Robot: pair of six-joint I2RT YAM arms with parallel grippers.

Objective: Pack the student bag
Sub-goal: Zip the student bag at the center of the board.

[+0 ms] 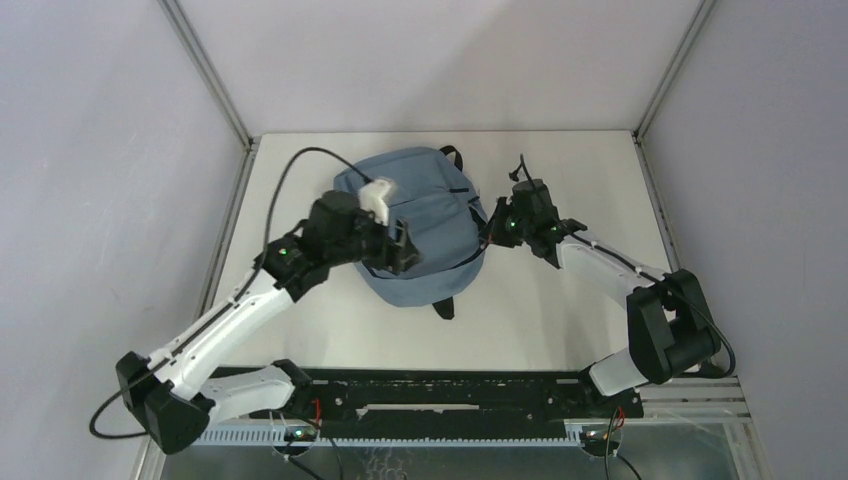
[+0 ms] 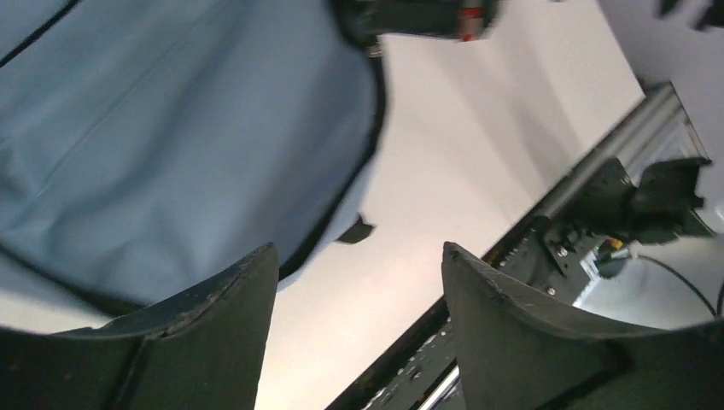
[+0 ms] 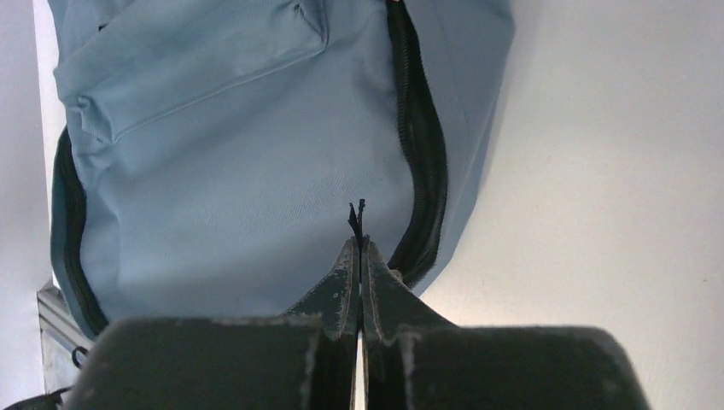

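The grey-blue student bag (image 1: 430, 215) lies flat in the middle of the table, its rounded end toward the near table edge. My left gripper (image 1: 405, 255) hovers over its near left part, open and empty. In the left wrist view (image 2: 359, 248) the bag (image 2: 154, 128) lies to the left of the fingers. My right gripper (image 1: 487, 232) is at the bag's right edge. In the right wrist view (image 3: 359, 241) it is shut on a thin black zipper pull (image 3: 356, 213), beside the black zipper (image 3: 423, 154) on the bag (image 3: 239, 171).
A black strap end (image 1: 443, 308) sticks out from the bag's near edge, also seen in the left wrist view (image 2: 354, 231). The black mounting rail (image 1: 450, 385) runs along the near table edge. Walls with metal posts close the table's left, right and far sides.
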